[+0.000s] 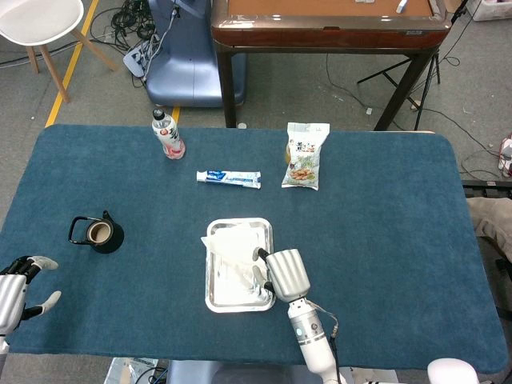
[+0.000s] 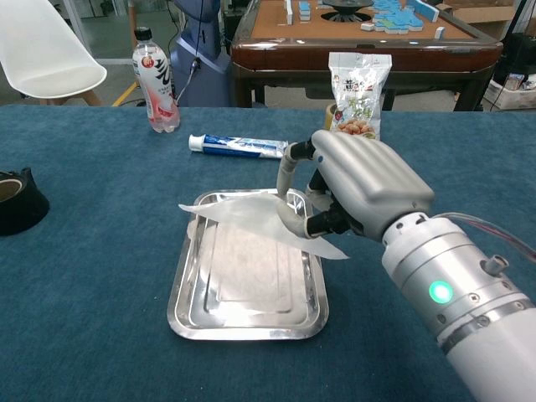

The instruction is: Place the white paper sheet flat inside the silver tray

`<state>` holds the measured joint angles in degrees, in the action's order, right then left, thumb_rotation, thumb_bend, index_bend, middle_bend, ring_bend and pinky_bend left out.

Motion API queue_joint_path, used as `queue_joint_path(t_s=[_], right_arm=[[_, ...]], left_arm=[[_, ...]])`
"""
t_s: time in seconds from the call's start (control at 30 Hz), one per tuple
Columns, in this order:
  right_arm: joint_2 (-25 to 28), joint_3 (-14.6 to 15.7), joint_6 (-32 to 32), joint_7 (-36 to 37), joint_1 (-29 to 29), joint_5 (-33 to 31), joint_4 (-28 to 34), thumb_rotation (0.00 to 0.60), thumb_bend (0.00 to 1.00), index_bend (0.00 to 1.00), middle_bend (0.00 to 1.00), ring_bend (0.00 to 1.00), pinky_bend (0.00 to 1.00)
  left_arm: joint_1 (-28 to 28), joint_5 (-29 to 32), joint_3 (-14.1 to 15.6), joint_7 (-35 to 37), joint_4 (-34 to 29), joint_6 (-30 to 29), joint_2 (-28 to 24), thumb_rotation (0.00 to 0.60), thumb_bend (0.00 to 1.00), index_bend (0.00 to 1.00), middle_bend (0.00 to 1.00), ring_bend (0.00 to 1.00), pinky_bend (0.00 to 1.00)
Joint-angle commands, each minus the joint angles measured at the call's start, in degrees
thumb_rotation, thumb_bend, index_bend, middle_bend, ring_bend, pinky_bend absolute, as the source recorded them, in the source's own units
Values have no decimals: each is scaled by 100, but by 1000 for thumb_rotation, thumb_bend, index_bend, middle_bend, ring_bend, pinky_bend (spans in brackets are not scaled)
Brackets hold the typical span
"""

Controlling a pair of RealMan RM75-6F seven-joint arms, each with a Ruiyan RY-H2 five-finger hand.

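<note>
White paper sheet [image 2: 251, 216] hovers tilted above the silver tray [image 2: 188, 318] – corners overhanging, not flat

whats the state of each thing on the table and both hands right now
white paper sheet: held above the tray, not flat
silver tray: upright
right hand: holding the sheet
left hand: holding nothing, fingers apart
bottle: upright, capped
toothpaste tube: lying flat
snack bag: standing
tape roll: lying flat
</note>
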<state>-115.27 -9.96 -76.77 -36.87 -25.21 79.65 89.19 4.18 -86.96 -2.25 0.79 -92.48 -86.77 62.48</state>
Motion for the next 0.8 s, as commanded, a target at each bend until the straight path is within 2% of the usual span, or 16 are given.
queue_joint_path(t_s=[0.03, 0.13, 0.2, 0.53, 0.63, 0.73, 0.8], right_arm=[[116, 60, -17, -67, 44, -14, 138, 600, 173, 412, 1000, 1000, 1000], [222, 116, -1, -109, 59, -5, 285, 600, 45, 382, 1000, 1000, 1000], [294, 167, 1, -95, 64, 46, 390, 600, 1, 367, 1000, 1000, 1000], [712, 375, 117, 114, -38, 541, 769, 600, 6, 366, 1000, 1000, 1000], [887, 353, 313, 64, -159, 602, 811, 600, 82, 378, 1000, 1000, 1000], [1059, 321, 536, -56, -273, 561, 835, 600, 219, 380, 1000, 1000, 1000], [1130, 292, 655, -175, -337, 506, 812, 600, 345, 380, 1000, 1000, 1000]], left_arm=[[4, 0, 4, -3, 2, 11, 5, 600, 199, 397, 363, 263, 442], [11, -1, 9, -15, 8, 28, 13, 600, 199, 397, 363, 263, 442], [16, 5, 9, -32, 9, 38, 21, 600, 199, 397, 363, 263, 442], [13, 3, 11, -38, 5, 29, 25, 600, 199, 397, 363, 263, 442], [10, -9, 17, -48, -1, 22, 24, 600, 199, 397, 363, 263, 442], [8, -15, 20, -48, -4, 17, 21, 600, 199, 397, 363, 263, 442], [9, -8, 17, -36, -1, 21, 20, 600, 199, 397, 363, 263, 442]])
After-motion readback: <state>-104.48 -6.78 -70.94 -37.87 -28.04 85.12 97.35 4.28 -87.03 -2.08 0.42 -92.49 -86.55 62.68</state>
